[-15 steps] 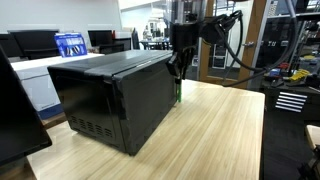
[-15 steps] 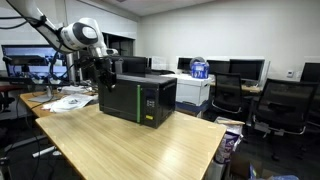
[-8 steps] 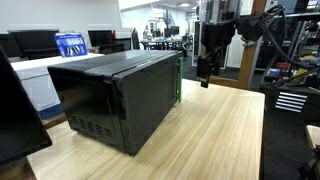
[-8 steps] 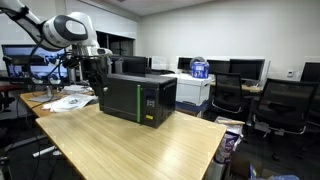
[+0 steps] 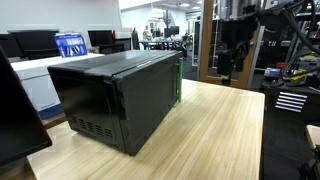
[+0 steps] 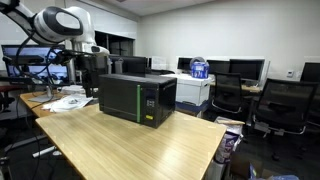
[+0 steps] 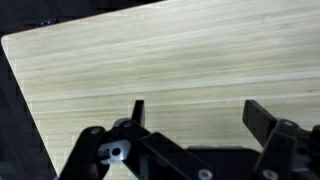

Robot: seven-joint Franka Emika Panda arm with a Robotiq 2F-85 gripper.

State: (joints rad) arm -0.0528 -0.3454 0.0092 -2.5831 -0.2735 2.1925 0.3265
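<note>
End effector point(image 7: 197, 112) hovered empty, jaws spread wide apart, above light wooden tabletop point(image 7: 180, 55), near black boxy microwave oven point(image 5: 115, 100).

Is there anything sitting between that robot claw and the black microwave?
Nothing. In an exterior view the open gripper hangs clear of the microwave, with only bare wooden table in the gap. The wrist view shows only wood too.

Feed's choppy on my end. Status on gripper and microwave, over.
Gripper open, empty, over bare tabletop. Microwave door shut, gripper off to its side, not touching. Nothing in between.
</note>
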